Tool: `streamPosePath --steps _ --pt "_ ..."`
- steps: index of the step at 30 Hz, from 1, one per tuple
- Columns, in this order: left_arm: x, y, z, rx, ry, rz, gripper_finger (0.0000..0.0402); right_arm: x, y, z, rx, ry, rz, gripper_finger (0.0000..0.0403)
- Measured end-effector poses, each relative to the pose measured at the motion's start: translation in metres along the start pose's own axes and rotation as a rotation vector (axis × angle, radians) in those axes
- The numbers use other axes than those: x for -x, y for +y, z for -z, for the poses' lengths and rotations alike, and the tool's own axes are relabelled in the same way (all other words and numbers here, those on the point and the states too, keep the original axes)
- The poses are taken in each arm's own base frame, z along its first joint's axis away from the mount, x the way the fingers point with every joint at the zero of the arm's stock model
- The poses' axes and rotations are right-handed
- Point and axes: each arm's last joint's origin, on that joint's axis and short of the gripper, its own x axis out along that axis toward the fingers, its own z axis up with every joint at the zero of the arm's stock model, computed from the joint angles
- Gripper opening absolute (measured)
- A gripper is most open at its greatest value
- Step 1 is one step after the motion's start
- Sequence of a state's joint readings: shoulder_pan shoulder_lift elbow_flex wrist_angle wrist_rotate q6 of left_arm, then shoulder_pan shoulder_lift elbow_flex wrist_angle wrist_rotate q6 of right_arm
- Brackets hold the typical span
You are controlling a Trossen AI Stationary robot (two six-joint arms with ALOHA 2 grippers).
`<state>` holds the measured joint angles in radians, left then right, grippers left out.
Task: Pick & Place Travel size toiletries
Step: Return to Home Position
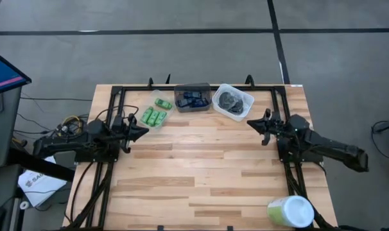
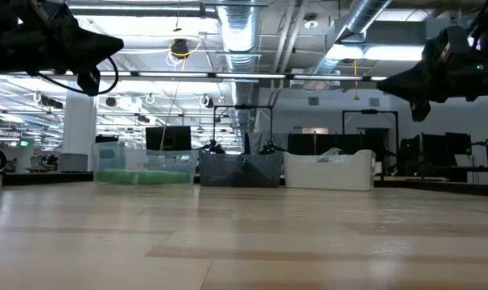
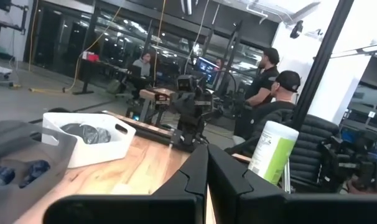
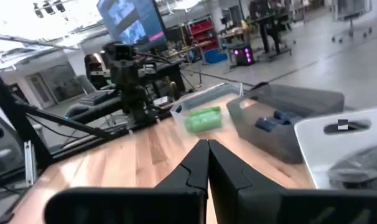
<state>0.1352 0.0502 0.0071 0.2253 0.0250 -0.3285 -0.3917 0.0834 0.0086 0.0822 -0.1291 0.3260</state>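
Since no small item is lying loose on the table (image 1: pixel 194 173), you are looking at a sorted row along the far edge and two arms that seem to be parking. Your left gripper (image 1: pixel 145 131) is hanging above the boards on its own side, jaws pressed together on nothing. Just beyond it the green bottles (image 1: pixel 154 117) are sitting in a clear tub (image 2: pixel 107 171). Next, the blue sachets (image 1: pixel 194 99) are lying in the dark tub (image 1: pixel 177 96), and then the grey lumps (image 1: pixel 230 101) are resting in the white tub (image 1: pixel 248 99), each kind kept apart. Your right gripper (image 1: pixel 250 122) is pointing inward from its side, jaws likewise closed and empty, well placed to be knocking nothing. The big green-and-white cylinder (image 1: pixel 289 212) is standing alone at the near right corner, out of the way.
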Motion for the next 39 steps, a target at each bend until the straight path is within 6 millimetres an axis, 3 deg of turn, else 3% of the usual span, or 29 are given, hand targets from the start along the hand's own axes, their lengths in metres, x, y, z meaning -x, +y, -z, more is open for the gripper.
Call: streamPosePath --steps 10,39 --pt "-0.001 0.0 0.001 -0.006 0.01 -0.005 0.0 -0.002 0.005 0.012 0.171 0.104 0.015 0.0" --pt "-0.001 0.0 0.001 -0.006 0.006 -0.004 0.0 -0.002 0.005 0.012 0.174 0.106 0.022 0.0"
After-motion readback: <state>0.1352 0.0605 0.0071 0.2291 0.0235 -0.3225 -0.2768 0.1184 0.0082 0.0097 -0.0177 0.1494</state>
